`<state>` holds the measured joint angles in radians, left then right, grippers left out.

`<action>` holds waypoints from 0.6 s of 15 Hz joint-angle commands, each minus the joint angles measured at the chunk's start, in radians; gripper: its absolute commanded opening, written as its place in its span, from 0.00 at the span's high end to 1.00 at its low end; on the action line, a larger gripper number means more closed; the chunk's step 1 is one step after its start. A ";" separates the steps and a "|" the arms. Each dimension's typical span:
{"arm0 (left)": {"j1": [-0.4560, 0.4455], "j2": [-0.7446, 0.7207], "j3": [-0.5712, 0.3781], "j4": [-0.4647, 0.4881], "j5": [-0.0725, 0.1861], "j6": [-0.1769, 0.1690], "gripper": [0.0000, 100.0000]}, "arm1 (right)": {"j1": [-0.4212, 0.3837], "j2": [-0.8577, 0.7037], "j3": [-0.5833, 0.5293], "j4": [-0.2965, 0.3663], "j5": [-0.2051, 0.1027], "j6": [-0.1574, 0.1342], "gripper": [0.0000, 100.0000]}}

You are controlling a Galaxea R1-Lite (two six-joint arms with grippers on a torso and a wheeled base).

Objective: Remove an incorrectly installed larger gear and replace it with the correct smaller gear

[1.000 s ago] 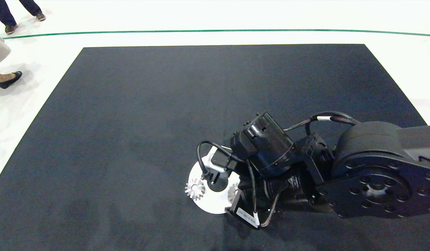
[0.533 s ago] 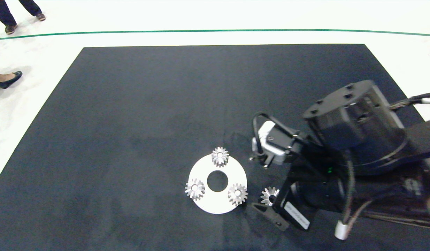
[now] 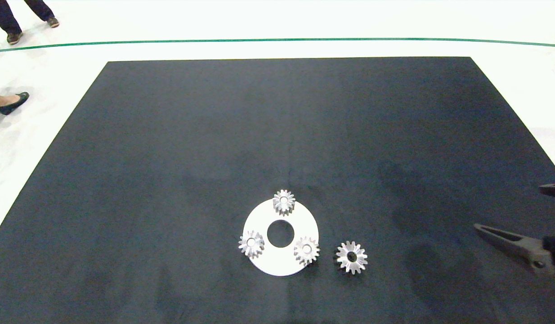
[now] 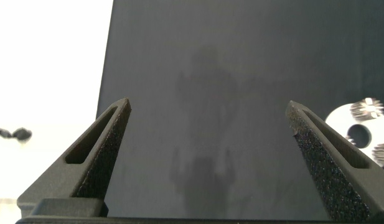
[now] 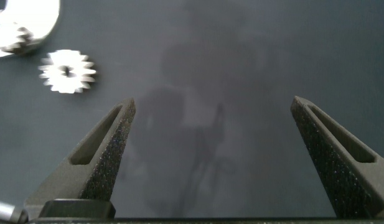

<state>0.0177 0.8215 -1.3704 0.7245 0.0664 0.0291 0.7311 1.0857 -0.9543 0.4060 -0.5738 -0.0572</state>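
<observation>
One larger gear [image 3: 351,257] flat on mat, well apart from spread, empty right claw [image 3: 529,220].

A flat ring plate [image 3: 265,263] lies on the mat [image 3: 169,157], toward its near edge and about midway from left to right. Three small gears sit on the plate around its centre hole: one [image 3: 284,201] at the far rim, one [image 3: 251,244] at the near left, and the smaller gear [image 3: 306,250] at the near right. The larger gear [image 3: 351,257] lies flat on the mat just beside the plate, to its right, apart from it. Well to the right, at the mat's edge, the right gripper [image 3: 525,220] hangs with fingers spread. Beyond the mat's far left corner, a person's shoes [image 3: 11,102] stand on the floor.
</observation>
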 commanded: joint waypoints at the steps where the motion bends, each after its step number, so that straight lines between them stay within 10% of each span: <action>1: -0.015 -0.163 0.011 -0.007 -0.008 0.034 0.00 | -0.206 -0.383 0.170 0.004 -0.064 -0.010 0.00; 4: -0.010 -0.335 0.090 -0.007 -0.003 0.035 0.00 | -0.363 -0.650 0.272 0.004 -0.064 -0.112 0.00; 9: 0.068 -0.571 0.157 -0.002 -0.002 0.054 0.00 | -0.464 -0.920 0.273 0.002 -0.066 -0.165 0.00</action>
<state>0.0566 0.3723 -1.2517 0.7177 0.0645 0.0826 0.3168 0.3266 -0.6834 0.4070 -0.6345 -0.1938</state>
